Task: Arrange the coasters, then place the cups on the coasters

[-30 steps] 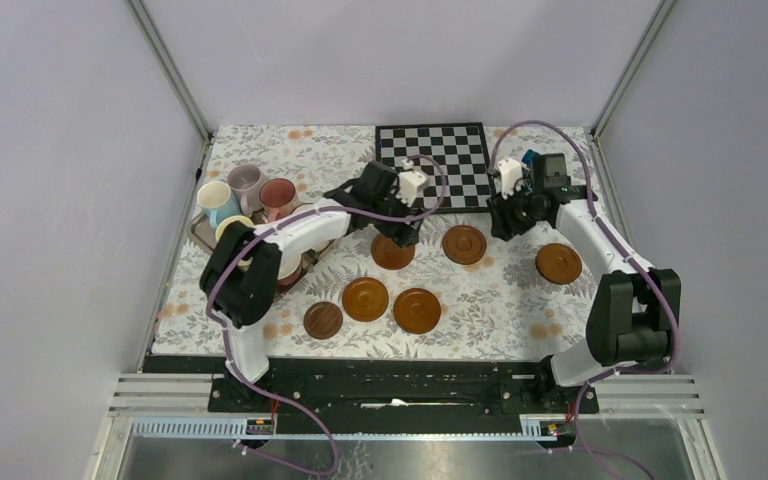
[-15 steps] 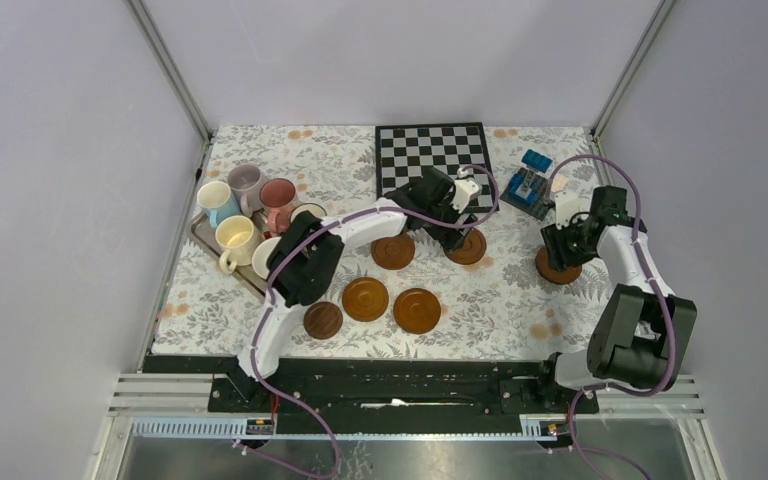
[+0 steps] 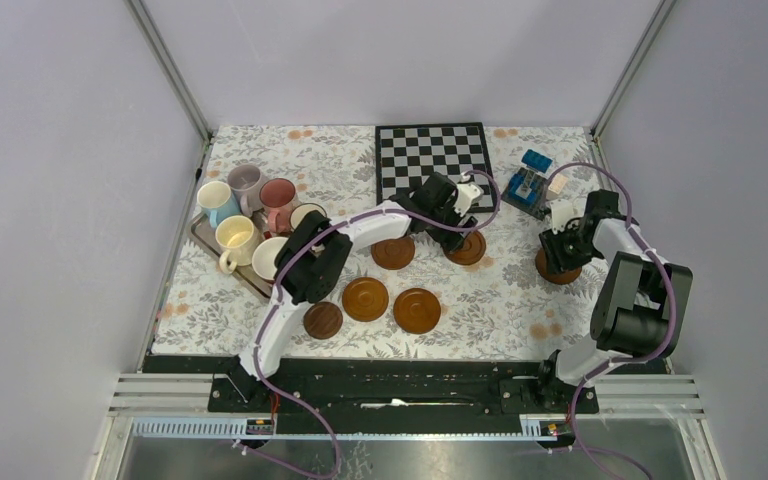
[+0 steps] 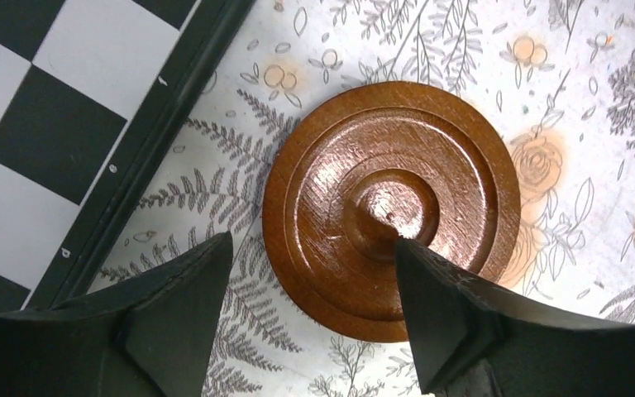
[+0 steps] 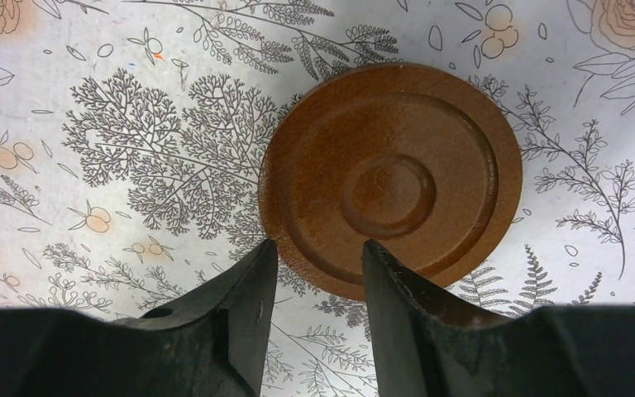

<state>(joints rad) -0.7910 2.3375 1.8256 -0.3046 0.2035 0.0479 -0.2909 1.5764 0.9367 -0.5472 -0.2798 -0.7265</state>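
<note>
Six brown coasters lie on the flowered cloth. My left gripper (image 3: 457, 240) is open over the coaster (image 4: 391, 207) beside the chessboard. One of its fingers (image 4: 182, 314) stands on the cloth left of the disc and the other over its centre. My right gripper (image 5: 318, 248) is low at the far-right coaster (image 5: 393, 178), open with a narrow gap astride its near rim. The other coasters (image 3: 393, 252) (image 3: 365, 299) (image 3: 416, 310) and a darker one (image 3: 323, 320) lie bare. The cups (image 3: 235, 238) are crowded on the tray at the left.
A grey metal tray (image 3: 198, 228) under the cups sits at the left edge. A chessboard (image 3: 432, 160) lies at the back centre, with a blue block toy (image 3: 528, 185) to its right. Walls close in the cloth on three sides.
My left gripper moved right from the middle coaster to the one by the chessboard. My right gripper swung from the chessboard's corner down onto the far-right coaster, and its jaws narrowed.
</note>
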